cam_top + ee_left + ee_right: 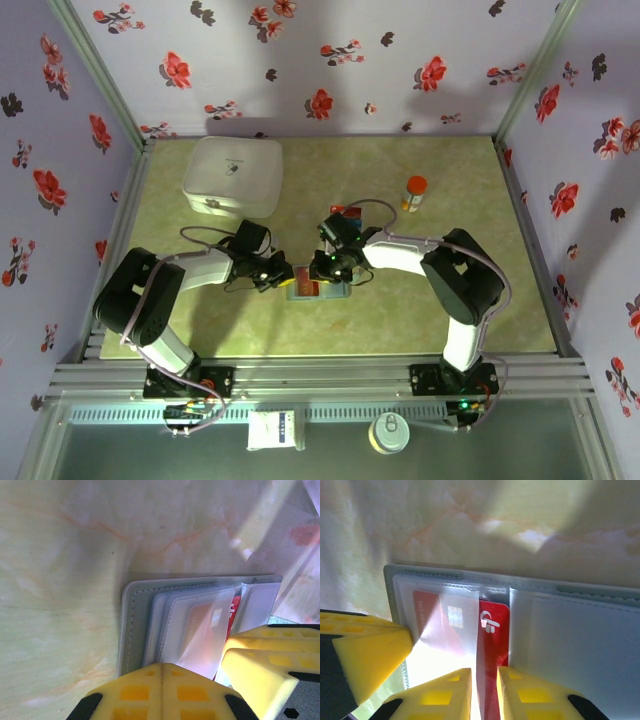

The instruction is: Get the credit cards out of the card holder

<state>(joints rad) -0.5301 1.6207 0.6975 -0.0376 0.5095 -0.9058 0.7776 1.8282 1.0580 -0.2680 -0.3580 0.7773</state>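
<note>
Red card: partly out of the wallet on the surface, not yet pinched by right fingers.
Left fingers: shut, pinning the wallet's edge.
Risk: wallet lifts or card slips if the pin loosens.

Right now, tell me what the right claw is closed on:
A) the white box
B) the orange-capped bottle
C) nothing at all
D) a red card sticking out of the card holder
C: in the right wrist view the right claw is part open over the red card, which sits partly inside the card holder.
</note>
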